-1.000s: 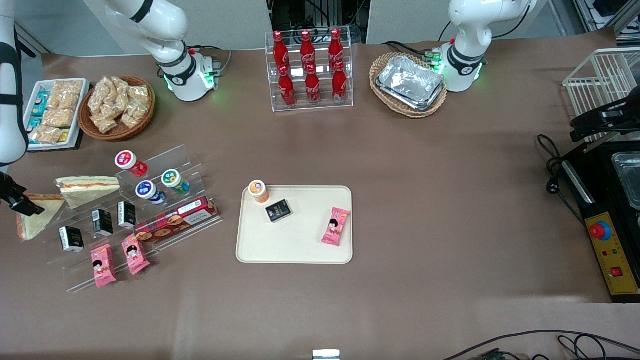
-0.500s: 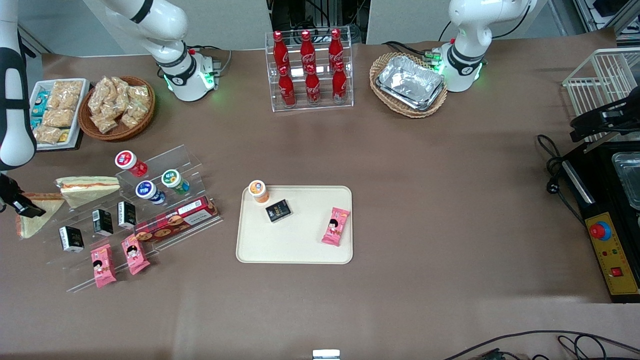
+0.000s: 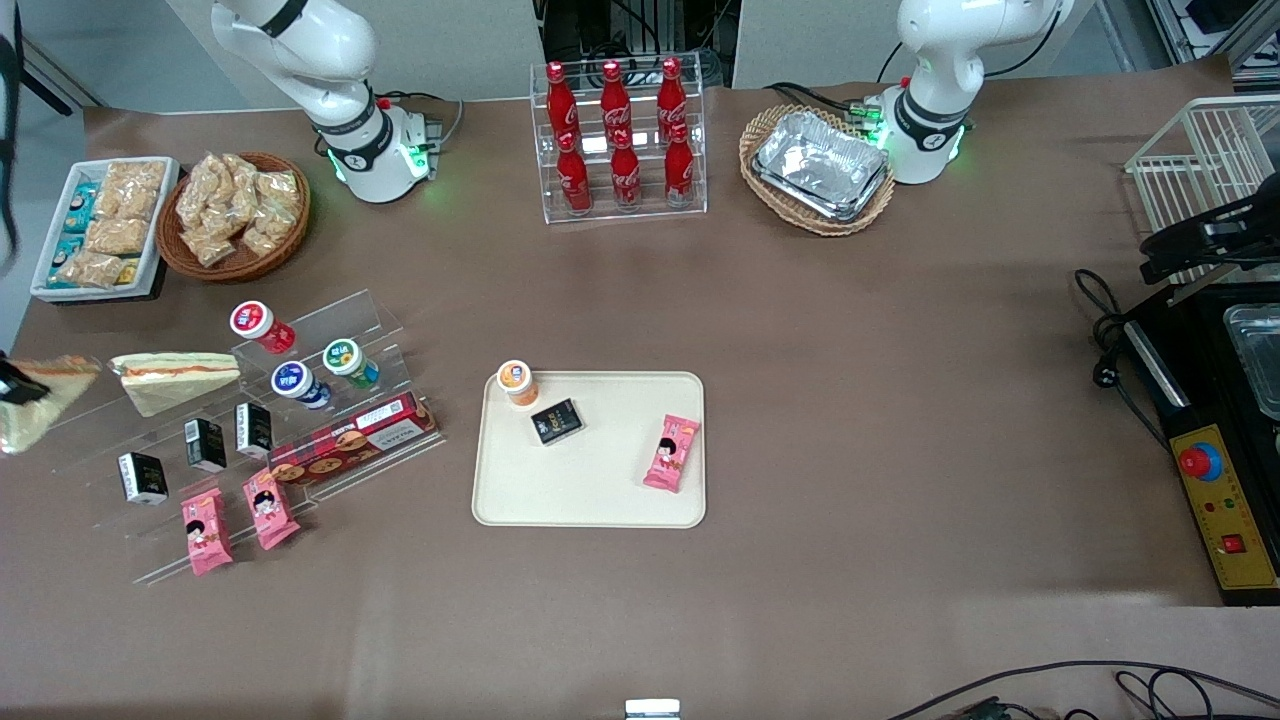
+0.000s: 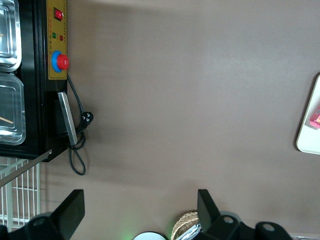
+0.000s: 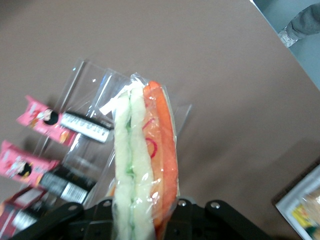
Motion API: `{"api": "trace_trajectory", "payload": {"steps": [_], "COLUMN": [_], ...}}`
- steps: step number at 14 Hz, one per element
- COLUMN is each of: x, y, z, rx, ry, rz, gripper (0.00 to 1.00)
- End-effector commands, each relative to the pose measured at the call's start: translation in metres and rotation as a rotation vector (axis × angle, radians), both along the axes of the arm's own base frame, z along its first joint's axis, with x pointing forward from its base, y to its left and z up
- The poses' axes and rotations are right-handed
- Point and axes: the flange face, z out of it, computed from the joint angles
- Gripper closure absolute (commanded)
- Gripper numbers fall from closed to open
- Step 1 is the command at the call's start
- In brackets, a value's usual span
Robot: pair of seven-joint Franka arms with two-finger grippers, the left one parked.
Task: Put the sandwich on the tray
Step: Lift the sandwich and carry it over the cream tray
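The sandwich (image 3: pixel 40 405) is a clear-wrapped wedge with pale bread and a thick orange-and-green filling. It hangs above the table at the working arm's end, beside the acrylic stand (image 3: pixel 300 400). My right gripper (image 3: pixel 14 386) is shut on it, dark fingers clamping its wide end. The right wrist view shows the sandwich (image 5: pixel 142 150) edge-on, rising out of the gripper (image 5: pixel 145 217). The cream tray (image 3: pixel 600 485) lies flat mid-table, well away toward the parked arm. A second pale wedge (image 3: pixel 175 380) with a thin orange stripe rests on the stand.
The tray carries an orange-lidded cup (image 3: pixel 517 381), a black carton (image 3: pixel 556 421) and a pink packet (image 3: pixel 672 453). The stand holds cups, black cartons, pink packets (image 3: pixel 235 515) and a biscuit box (image 3: pixel 352 440). Farther from the camera stand a cola rack (image 3: pixel 620 140) and snack baskets.
The gripper has lifted the sandwich off the stand and drawn it toward the working arm's table edge. The white forearm has risen almost out of the front view.
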Motion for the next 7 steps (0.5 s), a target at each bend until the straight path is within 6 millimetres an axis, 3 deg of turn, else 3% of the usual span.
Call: {"api": "trace_trajectory", "payload": {"steps": [1,3,7], "x": [-0.007,0.001,0.017], "y": [0.034,0.072,0.205], "z": [0.074,0.101,0.125], "rx": [0.064,0.088,0.11], "ry": [0.015,0.034,0.076], "rz": [0.048,0.021,-0.094], "gripper": [1.0,1.0,1.0]}}
